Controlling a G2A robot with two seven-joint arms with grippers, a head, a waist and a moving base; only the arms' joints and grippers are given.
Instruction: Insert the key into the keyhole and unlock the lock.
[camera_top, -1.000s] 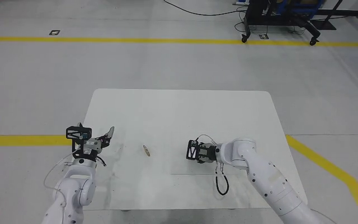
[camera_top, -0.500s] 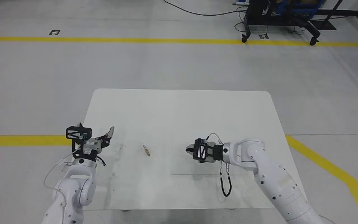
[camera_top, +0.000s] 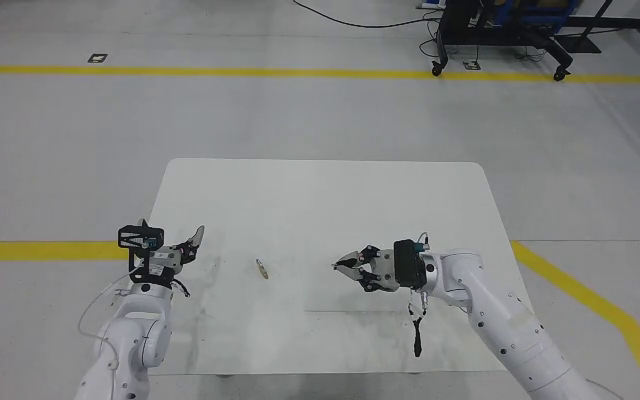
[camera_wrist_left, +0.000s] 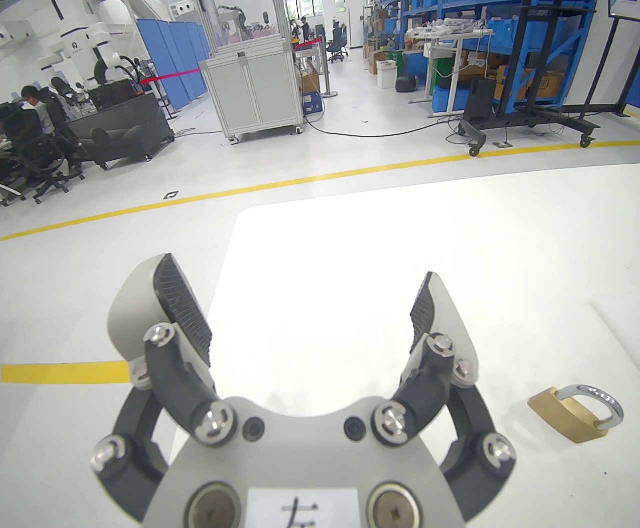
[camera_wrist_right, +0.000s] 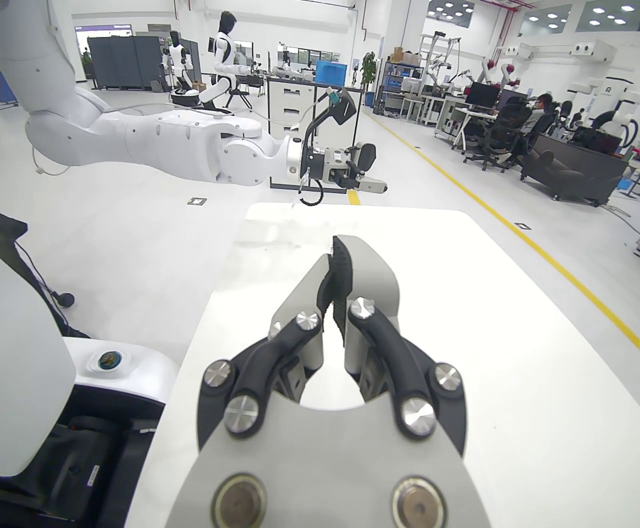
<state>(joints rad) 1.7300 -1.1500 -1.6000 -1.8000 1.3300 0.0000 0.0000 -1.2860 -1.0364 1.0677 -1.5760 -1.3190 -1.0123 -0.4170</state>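
A brass padlock (camera_top: 262, 268) with a silver shackle stands on edge on the white table (camera_top: 330, 200), left of the middle. It shows beside my left gripper in the left wrist view as the padlock (camera_wrist_left: 570, 415). My left gripper (camera_wrist_left: 300, 290) hangs open over the table's left edge (camera_top: 187, 244), nothing between its fingers. My right gripper (camera_top: 341, 266) sits right of the padlock, a short gap away, pointing at it. Its fingers (camera_wrist_right: 345, 260) are shut; I cannot tell whether anything is pinched between them. The left gripper (camera_wrist_right: 372, 186) shows far off across the table.
The table's front edge runs close under both arms. A black cable (camera_top: 416, 335) dangles from the right wrist over the front of the table. Bare tabletop stretches behind the padlock toward the far edge.
My right gripper has swung up from pointing down at the table to lying level, fingers toward the padlock, and its wrist has drawn back to the right. The left arm and padlock have not moved.
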